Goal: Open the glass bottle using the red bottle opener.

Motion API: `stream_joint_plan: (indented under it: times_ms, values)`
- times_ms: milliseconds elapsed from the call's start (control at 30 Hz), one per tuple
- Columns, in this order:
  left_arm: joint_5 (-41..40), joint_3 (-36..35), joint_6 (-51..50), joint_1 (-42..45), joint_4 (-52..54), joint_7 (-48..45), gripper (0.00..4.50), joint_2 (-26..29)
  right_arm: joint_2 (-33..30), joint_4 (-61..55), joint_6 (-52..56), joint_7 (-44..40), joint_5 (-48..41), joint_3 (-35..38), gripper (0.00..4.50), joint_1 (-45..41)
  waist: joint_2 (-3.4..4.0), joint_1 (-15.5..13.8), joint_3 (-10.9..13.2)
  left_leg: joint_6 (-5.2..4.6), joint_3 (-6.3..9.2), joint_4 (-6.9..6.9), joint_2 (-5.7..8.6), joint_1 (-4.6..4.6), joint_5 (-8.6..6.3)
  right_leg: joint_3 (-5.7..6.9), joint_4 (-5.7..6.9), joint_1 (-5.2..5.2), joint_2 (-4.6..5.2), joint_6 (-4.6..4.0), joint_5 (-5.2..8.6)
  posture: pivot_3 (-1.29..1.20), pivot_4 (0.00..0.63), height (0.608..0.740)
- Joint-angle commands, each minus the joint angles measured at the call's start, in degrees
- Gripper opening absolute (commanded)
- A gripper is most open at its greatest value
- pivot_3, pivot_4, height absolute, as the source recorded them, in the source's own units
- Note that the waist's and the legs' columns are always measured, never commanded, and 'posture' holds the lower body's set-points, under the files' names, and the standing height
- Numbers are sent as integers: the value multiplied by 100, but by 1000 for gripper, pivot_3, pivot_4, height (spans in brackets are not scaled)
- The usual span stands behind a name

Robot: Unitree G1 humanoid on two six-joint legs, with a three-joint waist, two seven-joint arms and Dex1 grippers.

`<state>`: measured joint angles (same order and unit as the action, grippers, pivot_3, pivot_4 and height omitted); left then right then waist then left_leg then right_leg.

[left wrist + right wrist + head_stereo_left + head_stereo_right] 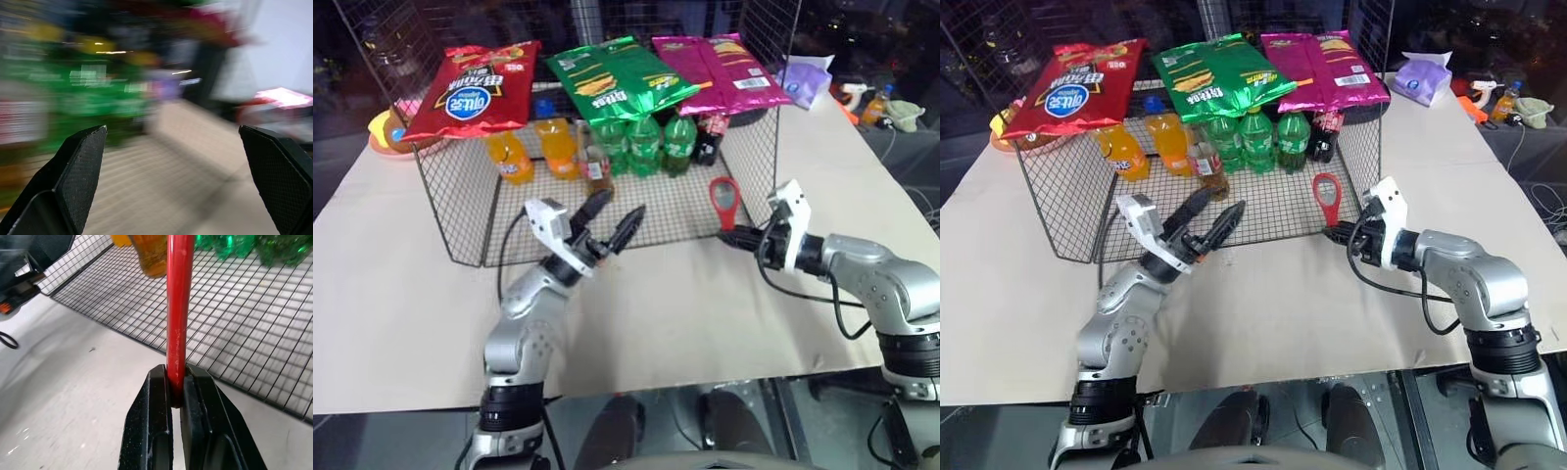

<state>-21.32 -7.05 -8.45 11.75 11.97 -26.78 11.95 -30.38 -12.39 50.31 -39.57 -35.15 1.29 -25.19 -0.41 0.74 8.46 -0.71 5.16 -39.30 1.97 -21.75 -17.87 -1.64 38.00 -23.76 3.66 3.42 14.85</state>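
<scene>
Two black-fingered grippers work at the open front of a wire mesh basket (460, 211) on a beige table (401, 313). Left gripper (615, 223): fingers spread wide, holding nothing. Right gripper (732, 236): fingers clamped on the flat red bottle opener (723, 199), which stands upright with its rounded head uppermost. Small clear glass bottle (597, 168) of amber liquid with a red label: upright inside the basket, between orange soda bottles (533, 149) and green plastic bottles (646, 145).

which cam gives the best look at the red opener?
Right eye view: the red bottle opener stands whole, head up, pinched in the right gripper. Left eye view shows it whole too. Right wrist view shows it edge-on between the fingers. Left wrist view is blurred.
</scene>
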Motion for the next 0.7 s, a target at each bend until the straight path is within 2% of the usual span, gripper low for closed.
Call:
stream_joint_plan:
  times_ms: [33, 300, 700]
  values:
    - [994, 55, 645, 366, -398, 760, 4467, 24, 92, -50, -202, 44, 1, 117, 0, -91, 0, -41, 0, 0, 1, 0, 2, -1, 0, 1, 0, 0, 0, 0, 0, 0, 150, 740]
    - [1991, 198, 1589, 1394, -2164, 1618, 4467, -13, 176, -17, -283, 3, 79, 25, 0, -178, -2, -64, 1, 0, 5, 0, 10, -6, 0, 7, -4, -1, 3, 0, 0, 0, 150, 740]
    - [2261, 301, 2638, 2585, -4376, 1933, 4467, -79, 386, -212, -402, 130, 168, -38, 0, -74, -2, -3, 1, 0, 7, 0, 16, -8, 0, 9, -3, -4, 4, 1, 0, 0, 150, 740]
